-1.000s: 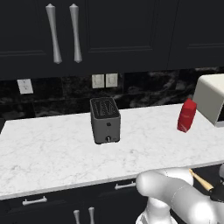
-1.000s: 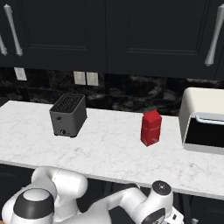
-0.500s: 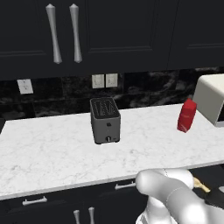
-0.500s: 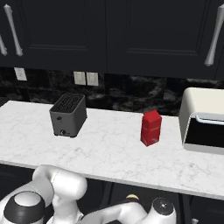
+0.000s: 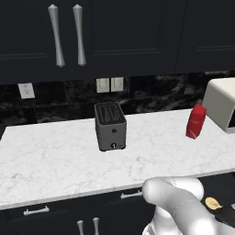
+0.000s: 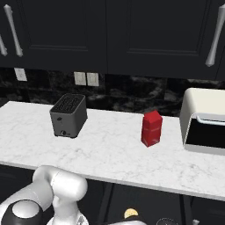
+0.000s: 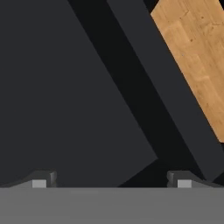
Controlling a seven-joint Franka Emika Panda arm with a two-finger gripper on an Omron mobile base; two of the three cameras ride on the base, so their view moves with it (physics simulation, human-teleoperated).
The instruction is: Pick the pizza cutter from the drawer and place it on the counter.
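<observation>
Pizza cutter (image 5: 212, 203), its visible part pale tan and rounded, lies in the open drawer below the marbled tabletop (image 6: 114, 151), near our arm. We hold our claw (image 7: 112, 179) wide open, nothing between its fingertips.

One toaster (image 5: 110, 127) stands on the bench (image 5: 69, 163). Right of the toaster are one red carton (image 6: 151, 128) and one cream oven (image 6: 206, 121); behind it, two switch plates.

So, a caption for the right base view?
Toaster, red carton and oven on a marble counter.
</observation>
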